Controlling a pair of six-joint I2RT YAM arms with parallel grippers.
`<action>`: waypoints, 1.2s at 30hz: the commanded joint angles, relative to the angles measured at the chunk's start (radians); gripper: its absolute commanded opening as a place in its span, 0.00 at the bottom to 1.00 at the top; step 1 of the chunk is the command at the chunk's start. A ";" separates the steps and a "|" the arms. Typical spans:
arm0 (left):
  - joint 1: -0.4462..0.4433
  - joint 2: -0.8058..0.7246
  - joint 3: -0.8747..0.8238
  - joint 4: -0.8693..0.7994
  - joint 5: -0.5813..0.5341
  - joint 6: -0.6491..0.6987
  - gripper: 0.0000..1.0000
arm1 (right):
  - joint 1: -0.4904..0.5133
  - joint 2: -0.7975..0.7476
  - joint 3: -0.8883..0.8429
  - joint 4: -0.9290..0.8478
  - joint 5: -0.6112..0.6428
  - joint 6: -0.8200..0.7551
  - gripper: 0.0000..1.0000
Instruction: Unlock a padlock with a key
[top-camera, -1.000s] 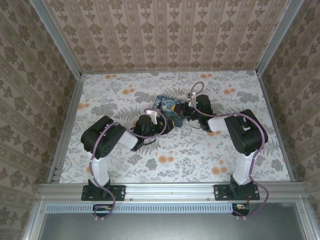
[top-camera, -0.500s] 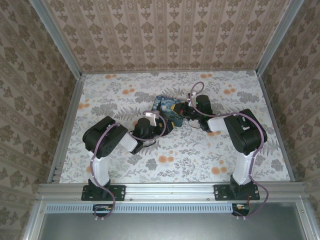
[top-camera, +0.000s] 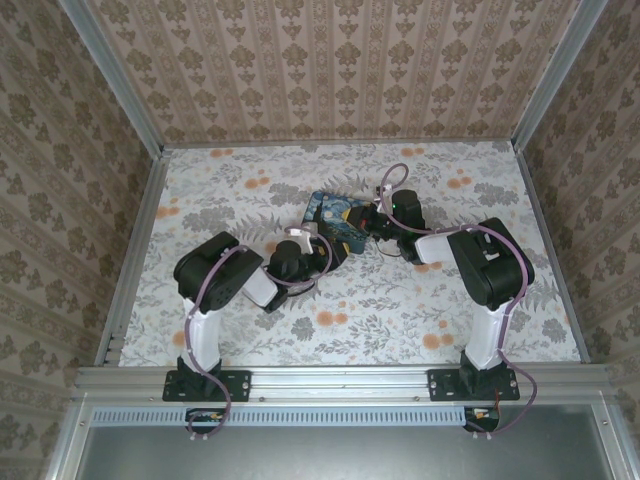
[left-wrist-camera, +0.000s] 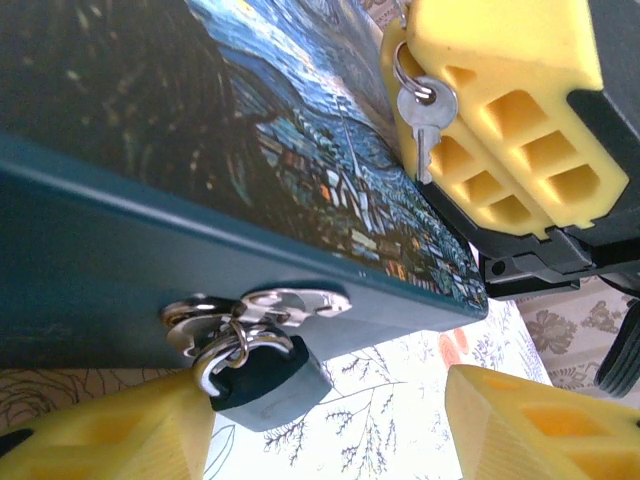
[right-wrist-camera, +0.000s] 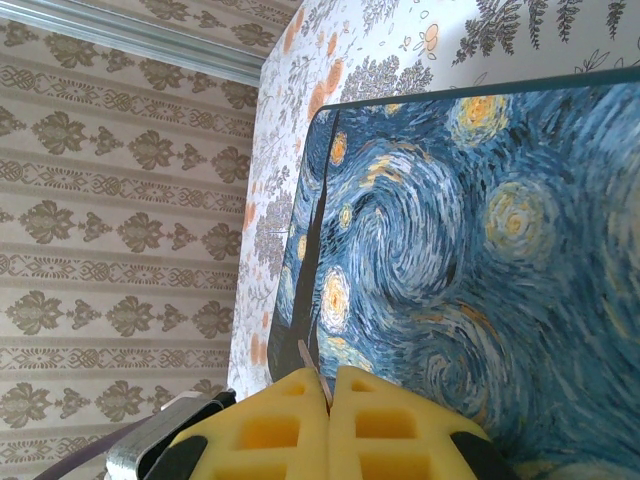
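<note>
The small dark padlock hangs by its shackle from a silver hasp on the side of the blue painted-print box. My left gripper stands open just in front of it, one yellow finger touching the lock's left side, the other well to the right. My right gripper is shut on the key, whose thin edge sticks out over the box lid. In the left wrist view the key with its ring hangs from those pads. From above, both grippers meet at the box.
The box lies on the floral tabletop, a little behind the middle. Patterned walls and aluminium rails enclose the table. Floral surface lies open at the front and to both sides of the arms.
The left arm has shifted a little, its elbow swinging right and its wrist turning slightly beside the box. The right gripper stays shut on the key.
</note>
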 joint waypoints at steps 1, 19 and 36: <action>-0.015 0.018 0.006 0.007 -0.033 -0.020 0.63 | 0.005 0.049 -0.015 -0.058 0.002 0.001 0.00; -0.052 -0.011 -0.023 0.021 -0.167 -0.053 0.64 | 0.004 0.062 -0.020 -0.033 -0.004 0.013 0.00; -0.078 -0.093 -0.036 0.021 -0.190 -0.050 0.63 | 0.004 0.078 -0.024 -0.013 -0.007 0.023 0.00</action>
